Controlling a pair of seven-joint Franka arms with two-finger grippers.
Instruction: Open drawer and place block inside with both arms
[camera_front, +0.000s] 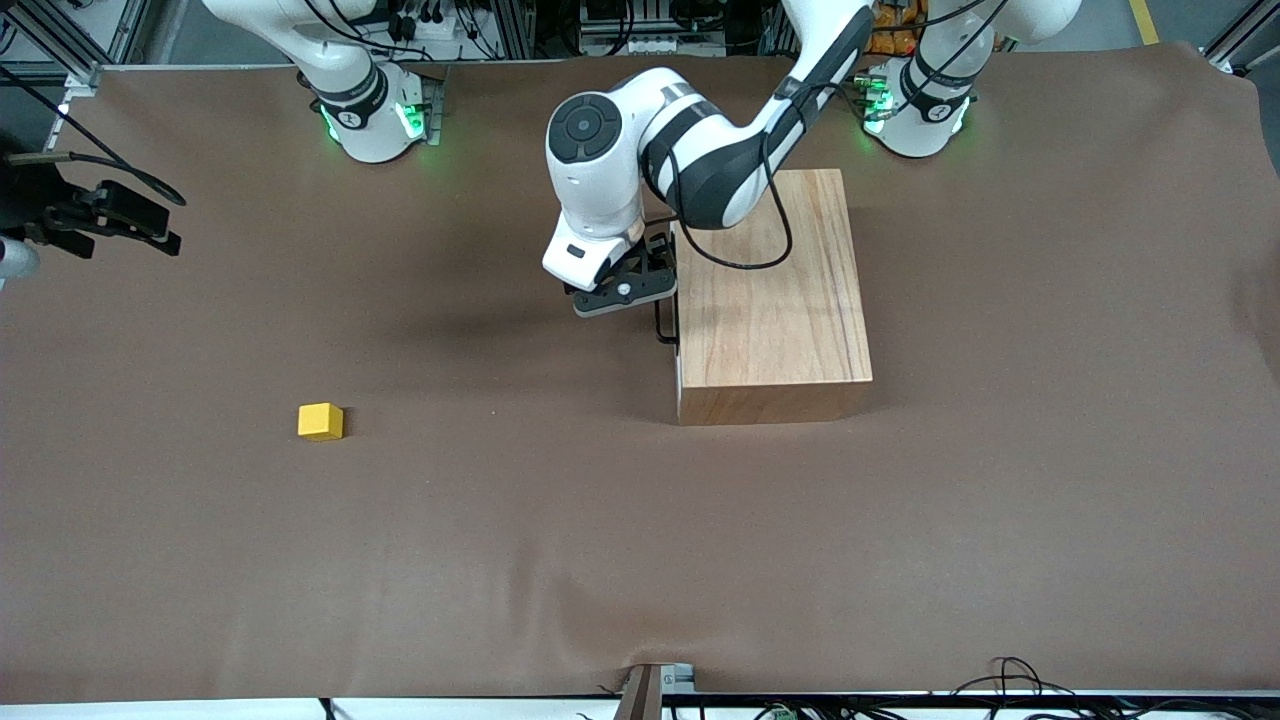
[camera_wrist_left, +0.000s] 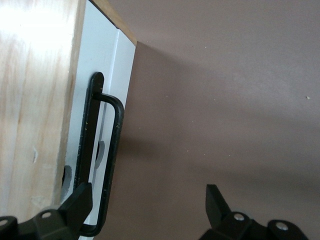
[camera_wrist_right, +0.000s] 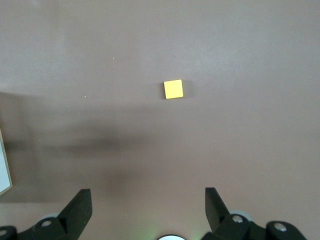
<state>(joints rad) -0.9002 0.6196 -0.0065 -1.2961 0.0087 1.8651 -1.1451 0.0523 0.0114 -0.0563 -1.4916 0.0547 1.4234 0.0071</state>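
Two grippers, both spread wide, nothing clamped yet. Left gripper (camera_front: 625, 290) sitting right at the black handle (camera_wrist_left: 102, 160) of the drawer (camera_wrist_left: 107, 65), still closed in the wooden box (camera_front: 770, 300) near mid-bench. Probably best to straddle the bar squarely, pinch, then pull straight out toward the right arm's end, no twisting. Right gripper (camera_wrist_right: 147, 200) waiting high up over bare cloth. Yellow block (camera_front: 320, 421) toward the right arm's end, closer to the camera-side edge. Loads of open tabletop (camera_front: 640, 560) between box and block, so plenty of sliding room.
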